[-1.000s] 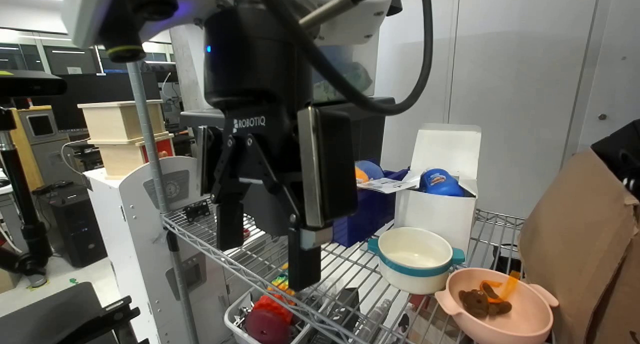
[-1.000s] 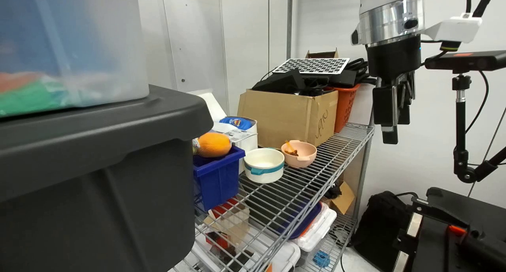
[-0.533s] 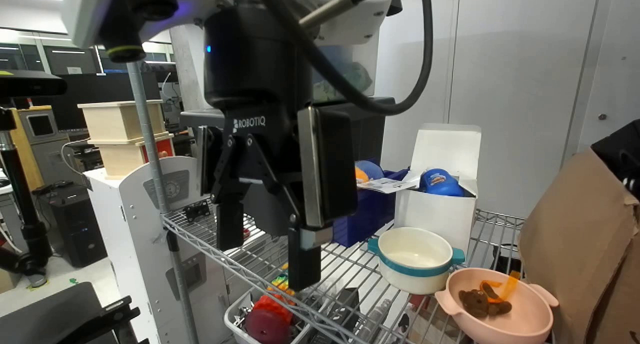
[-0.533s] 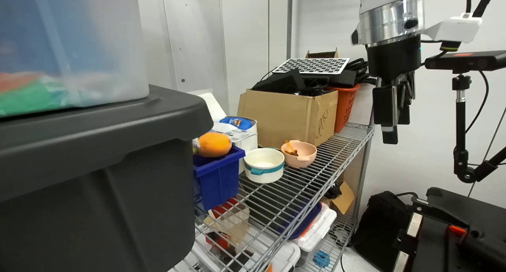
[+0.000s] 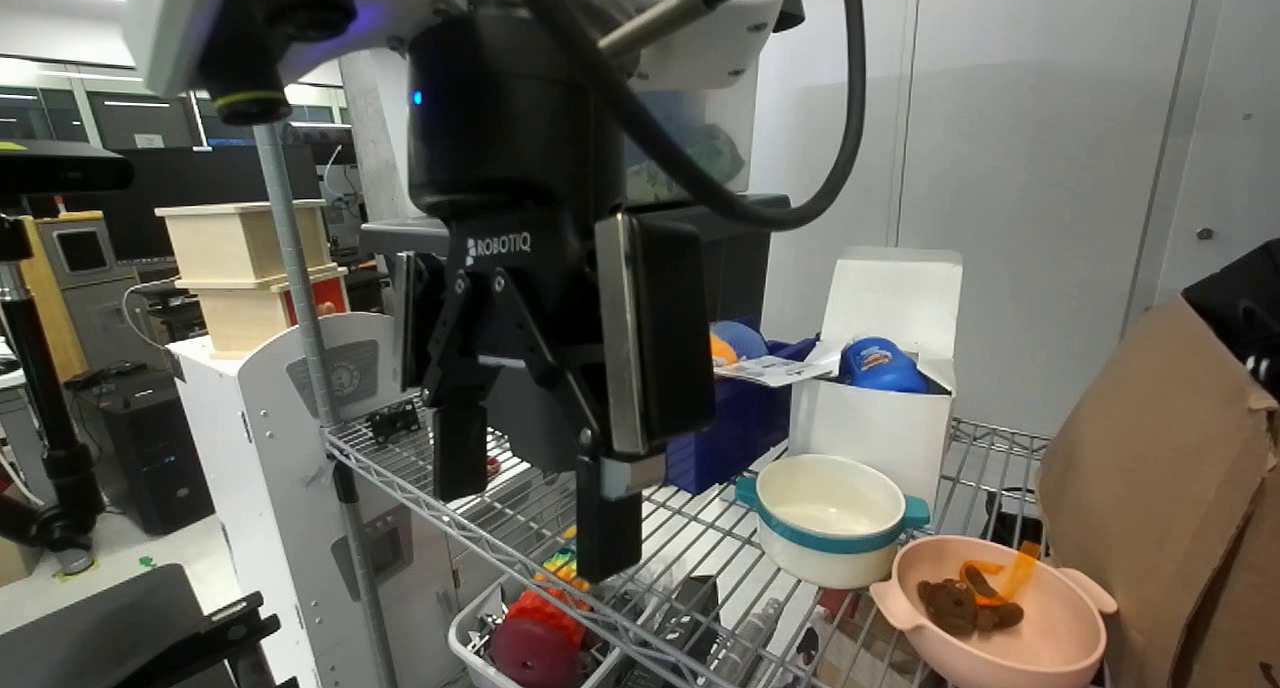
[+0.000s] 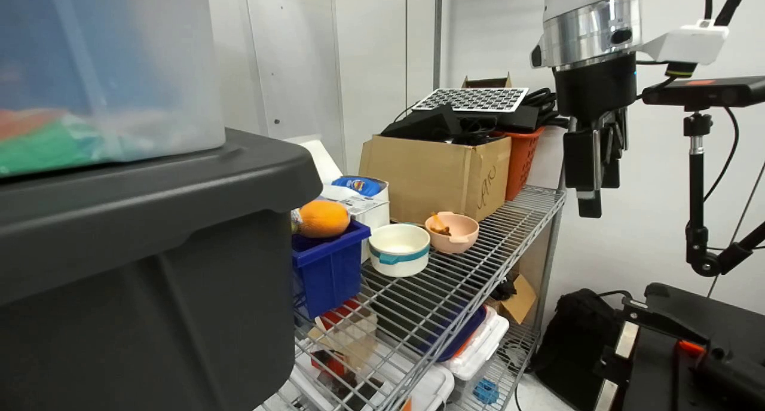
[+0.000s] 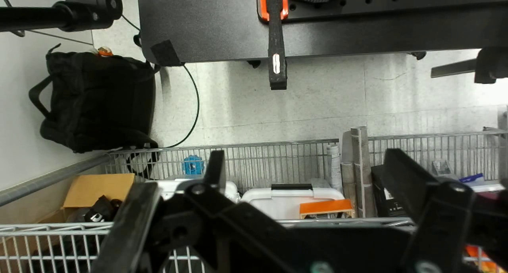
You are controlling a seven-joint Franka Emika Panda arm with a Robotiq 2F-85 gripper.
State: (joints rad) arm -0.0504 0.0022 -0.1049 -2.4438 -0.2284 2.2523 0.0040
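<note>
At the far left of an exterior view, a black camera point(image 5: 60, 171) is carried on a dark stand point(image 5: 45, 368), and two pale wooden boxes point(image 5: 235, 248) are seen stacked on a white cabinet point(image 5: 225, 438). Next, the gripper point(image 5: 534, 516) is held in mid-air and pointed downward; it is fully released, its fingers point(image 5: 460, 458) being spread wide with only air enclosed between them, and the same wide gap is shown in the wrist view. Lower down, a light-coloured bin point(image 5: 470, 658) is partly hidden by the edge of the wire shelf point(image 6: 436, 282), and a dark red object point(image 5: 537, 653) is held in it. Further right on the shelf, a blue bin point(image 5: 745, 428) is partly hidden behind the gripper; a round orange thing point(image 6: 324, 218) and a round blue thing point(image 5: 738, 340) are contained in it. Beside it an open white box point(image 5: 865, 426) is placed, with a blue item point(image 5: 882, 366) propped in its mouth. In front of that box, the white pot point(image 5: 830, 570) with teal handles is set upright on the wires. Just to its right the pink bowl point(image 5: 1050, 618) is placed, with a small brown object point(image 5: 950, 608) and an orange strip point(image 5: 1018, 573) laid inside; whether pot and bowl touch cannot be told. At the far right, a brown cardboard box point(image 5: 1150, 498) is stood beside the bowl, and dark items point(image 5: 1235, 293) are piled in its top
</note>
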